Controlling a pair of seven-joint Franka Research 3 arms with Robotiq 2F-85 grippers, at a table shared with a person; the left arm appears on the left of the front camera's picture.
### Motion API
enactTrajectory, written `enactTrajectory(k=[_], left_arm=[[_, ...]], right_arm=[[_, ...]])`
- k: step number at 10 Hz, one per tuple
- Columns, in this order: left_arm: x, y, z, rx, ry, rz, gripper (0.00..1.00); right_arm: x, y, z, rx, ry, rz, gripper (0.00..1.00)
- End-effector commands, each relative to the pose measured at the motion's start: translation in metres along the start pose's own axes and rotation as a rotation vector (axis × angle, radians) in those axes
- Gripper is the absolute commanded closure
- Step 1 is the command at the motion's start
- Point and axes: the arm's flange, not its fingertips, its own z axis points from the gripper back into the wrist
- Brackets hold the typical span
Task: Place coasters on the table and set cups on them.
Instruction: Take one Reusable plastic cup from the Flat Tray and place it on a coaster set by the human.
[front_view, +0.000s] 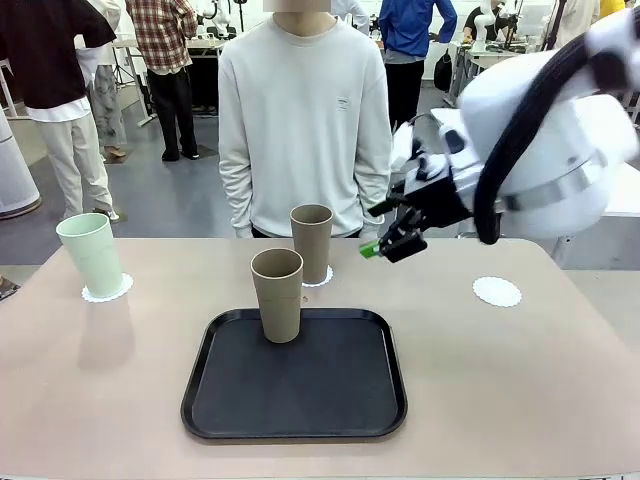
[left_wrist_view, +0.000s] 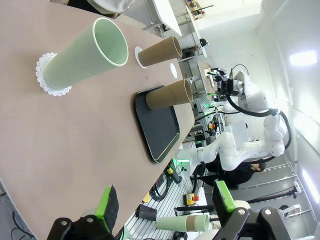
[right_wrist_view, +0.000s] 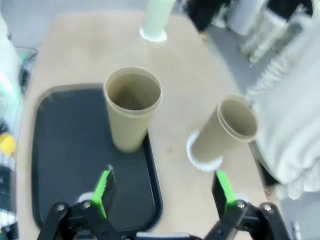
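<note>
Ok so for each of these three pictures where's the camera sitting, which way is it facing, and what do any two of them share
Front view: sits between the arms, looks across the table at the standing person; the right gripper shows, hanging over the table.
Left wrist view: rolled sideways low at the table edge, looks along the left gripper at the mint cup on its coaster.
Right wrist view: looks down past the right gripper, jaws open, at the black tray.
All three share the brown cup on the tray.

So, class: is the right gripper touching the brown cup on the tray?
Apart. In the right wrist view the right gripper hangs open above the tray, clear of the brown cup.
</note>
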Motion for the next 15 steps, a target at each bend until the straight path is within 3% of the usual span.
enactTrajectory(k=[1,4,8,13,14,15], left_arm=[[0.0,-0.002,0.002,-0.009,0.003,0.0,0.0],[0.0,-0.002,0.002,-0.009,0.003,0.0,0.0],[0.0,-0.002,0.002,-0.009,0.003,0.0,0.0],[0.0,-0.002,0.002,-0.009,0.003,0.0,0.0],[0.0,-0.002,0.002,-0.009,0.003,0.0,0.0],[0.0,-0.002,0.002,-0.009,0.003,0.0,0.0]], right_arm=[[-0.078,-0.008,-0.015,0.239,-0.549,-0.068,0.0],[-0.091,-0.011,-0.029,0.236,-0.566,-0.104,0.0],[-0.088,-0.01,-0.062,0.31,-0.461,-0.109,0.0],[-0.087,-0.014,-0.085,0.322,-0.313,-0.211,0.0],[-0.088,-0.013,-0.077,0.292,-0.419,-0.152,0.0],[-0.088,-0.013,-0.077,0.292,-0.419,-0.152,0.0]])
